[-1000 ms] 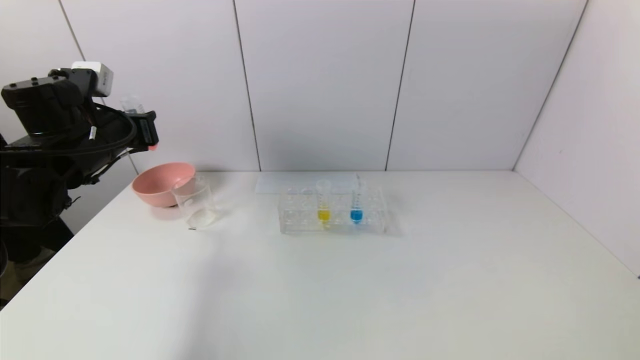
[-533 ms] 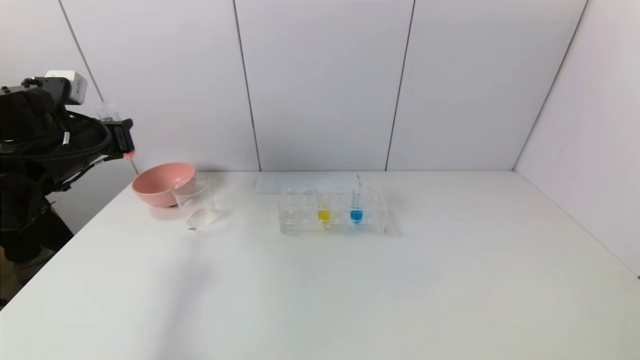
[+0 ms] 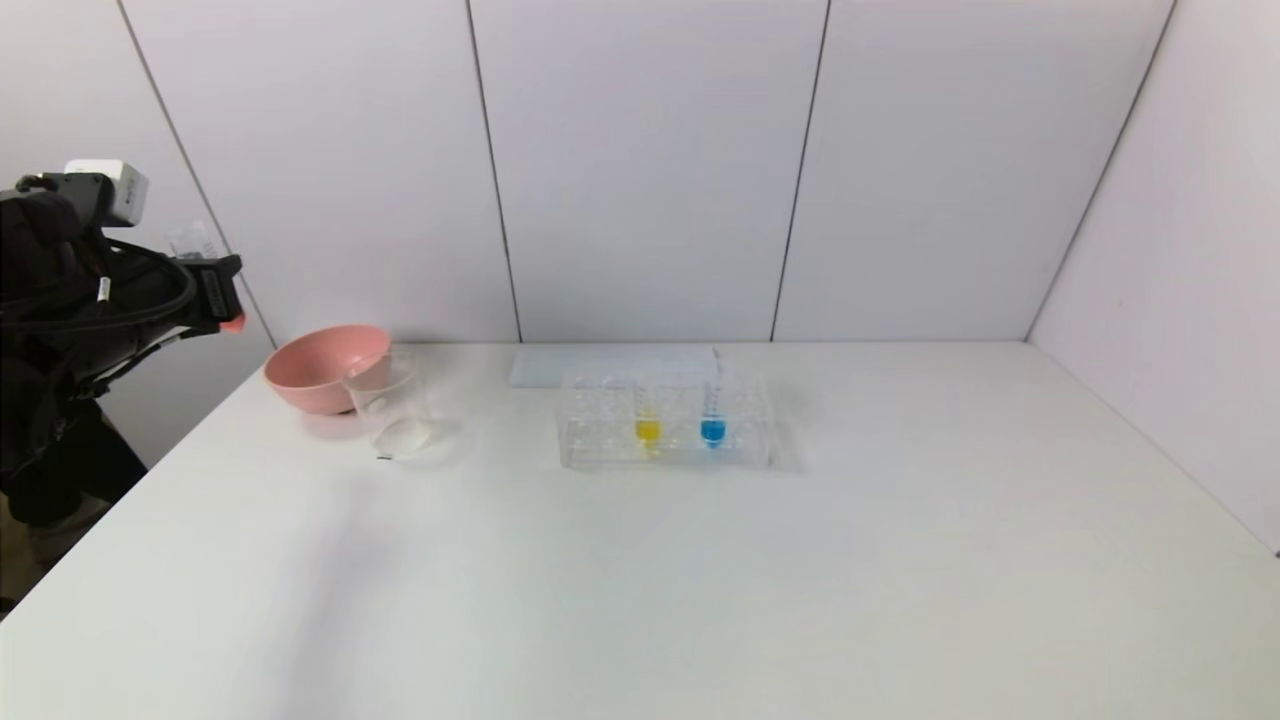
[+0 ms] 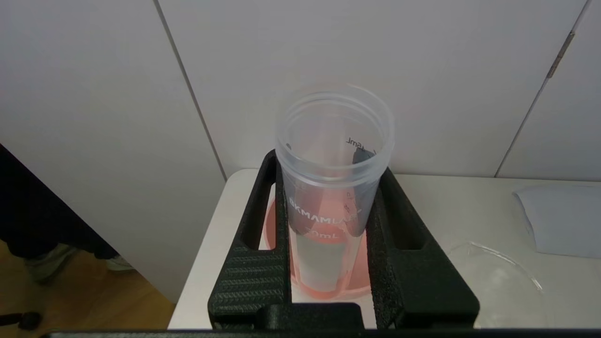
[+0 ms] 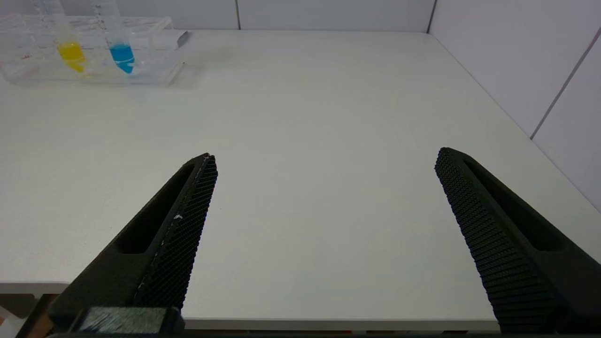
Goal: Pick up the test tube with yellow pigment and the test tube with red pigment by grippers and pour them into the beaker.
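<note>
My left gripper is shut on the test tube with red pigment and holds it upright in the air, off the table's left edge, left of the pink bowl. In the left wrist view the clear tube stands between the black fingers of the gripper. The beaker stands on the table in front of the bowl. The test tube with yellow pigment stands in the clear rack; it also shows in the right wrist view. My right gripper is open and empty near the table's front edge.
A pink bowl sits behind the beaker at the far left. A blue-liquid tube stands in the rack beside the yellow one. A white sheet lies behind the rack. Walls close the back and right.
My left gripper has moved left and a little down with the tube in it, away from the bowl and beaker. Nothing on the table has moved.
</note>
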Robot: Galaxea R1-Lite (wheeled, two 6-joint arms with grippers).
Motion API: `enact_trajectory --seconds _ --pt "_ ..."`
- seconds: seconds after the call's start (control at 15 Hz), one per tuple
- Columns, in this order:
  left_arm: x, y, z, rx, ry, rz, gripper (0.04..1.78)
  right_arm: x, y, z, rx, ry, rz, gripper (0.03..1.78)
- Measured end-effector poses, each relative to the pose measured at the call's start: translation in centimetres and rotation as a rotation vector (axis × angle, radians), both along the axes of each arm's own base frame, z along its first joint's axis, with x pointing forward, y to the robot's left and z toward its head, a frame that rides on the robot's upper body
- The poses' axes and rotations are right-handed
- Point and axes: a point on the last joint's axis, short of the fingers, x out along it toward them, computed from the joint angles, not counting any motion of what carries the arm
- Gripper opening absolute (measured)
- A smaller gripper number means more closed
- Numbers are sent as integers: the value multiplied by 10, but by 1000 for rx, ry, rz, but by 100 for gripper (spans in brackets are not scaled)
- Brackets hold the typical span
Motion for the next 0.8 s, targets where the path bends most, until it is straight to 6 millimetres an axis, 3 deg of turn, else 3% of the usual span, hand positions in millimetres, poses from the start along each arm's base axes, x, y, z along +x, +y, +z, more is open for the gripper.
enact_trajectory --seconds 0.8 --pt "-19 10 0 -17 166 43 47 0 0 0 0 0 1 170"
